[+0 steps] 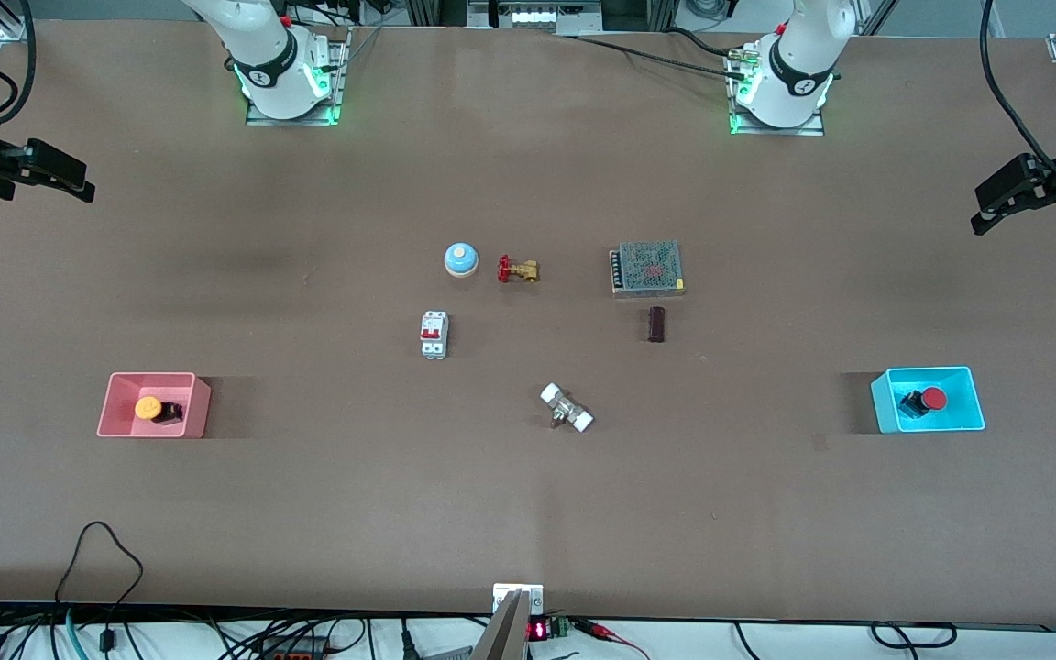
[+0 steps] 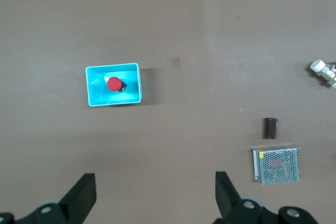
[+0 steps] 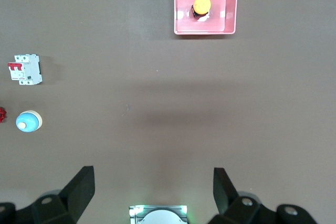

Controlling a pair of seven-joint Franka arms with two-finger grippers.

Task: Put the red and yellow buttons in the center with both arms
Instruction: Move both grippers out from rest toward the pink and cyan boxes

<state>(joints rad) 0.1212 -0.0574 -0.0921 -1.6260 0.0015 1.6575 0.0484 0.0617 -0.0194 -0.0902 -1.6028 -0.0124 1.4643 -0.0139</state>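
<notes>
The orange-yellow button (image 1: pixel 148 407) sits in a pink tray (image 1: pixel 115 403) toward the right arm's end of the table; it also shows in the right wrist view (image 3: pixel 201 5). The red button (image 1: pixel 933 399) sits in a cyan tray (image 1: pixel 968 403) toward the left arm's end; it also shows in the left wrist view (image 2: pixel 114 84). My right gripper (image 1: pixel 42 179) hangs high over its end of the table, open and empty (image 3: pixel 152 182). My left gripper (image 1: pixel 1028 215) hangs high over the other end, open and empty (image 2: pixel 155 187). The brown tabletop centre (image 1: pixel 510 367) holds several objects.
Around the middle lie a blue dome (image 1: pixel 460 259), a brass valve with a red handwheel (image 1: pixel 518 269), a white circuit breaker (image 1: pixel 434 335), a metal mesh box (image 1: pixel 647 268), a small dark cylinder (image 1: pixel 656 324) and a white-ended fitting (image 1: pixel 566 408).
</notes>
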